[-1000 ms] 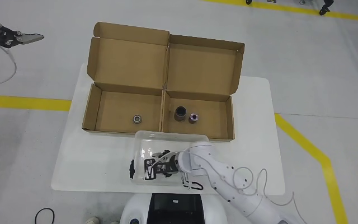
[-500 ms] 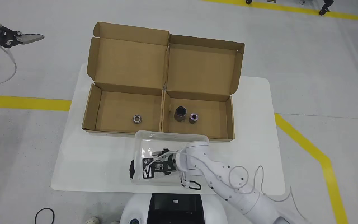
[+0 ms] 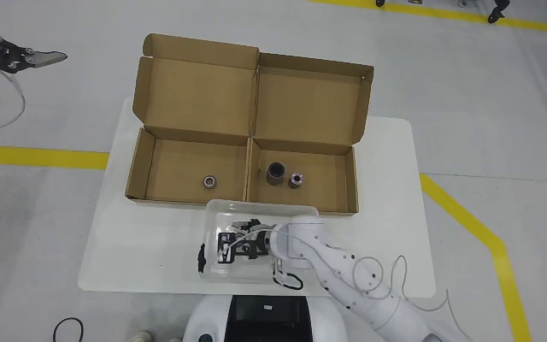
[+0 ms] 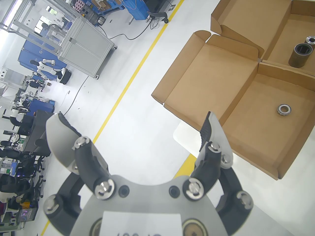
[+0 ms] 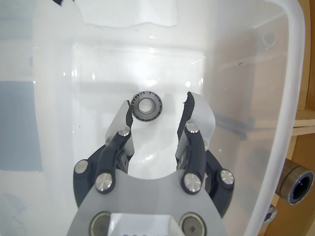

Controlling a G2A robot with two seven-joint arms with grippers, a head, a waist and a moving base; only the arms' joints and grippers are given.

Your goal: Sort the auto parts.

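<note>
One bearing (image 5: 147, 109) sits right by one finger of the part-open right gripper (image 5: 158, 110) in the clear bin (image 5: 299, 50), so I'd centre up before squeezing.

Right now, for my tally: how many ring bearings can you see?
2. One bearing lies in the clear bin, between the right gripper's open fingers; the second bearing sits in the left cardboard box. Others may be hidden.

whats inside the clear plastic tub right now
One small metal bearing lies on the floor of the tub, between the open fingers of the right gripper, close to one finger. The floor beneath the gripper's body is covered, so anything there cannot be seen.
</note>
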